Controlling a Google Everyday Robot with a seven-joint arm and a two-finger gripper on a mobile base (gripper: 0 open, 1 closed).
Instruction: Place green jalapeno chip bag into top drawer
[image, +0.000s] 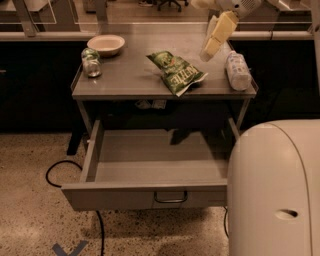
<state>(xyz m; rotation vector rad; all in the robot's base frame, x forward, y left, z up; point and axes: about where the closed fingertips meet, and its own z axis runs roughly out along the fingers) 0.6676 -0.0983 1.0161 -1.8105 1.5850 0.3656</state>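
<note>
The gripper (210, 47) is hanging over the far right part of the table (125, 82), tilted down and to the left, and from here I cannot tell whether it is open or closed. The bag (175, 72) is lying flat on the tabletop just left of the gripper and nearer, apart from it and not held. A bottle (237, 70) is lying to the gripper's right. A bowl (106, 44) and a can (91, 62) are sitting at the far left. Below, the drawer (115, 196) is standing pulled out, and the arm (275, 190) is filling the near right corner.
</note>
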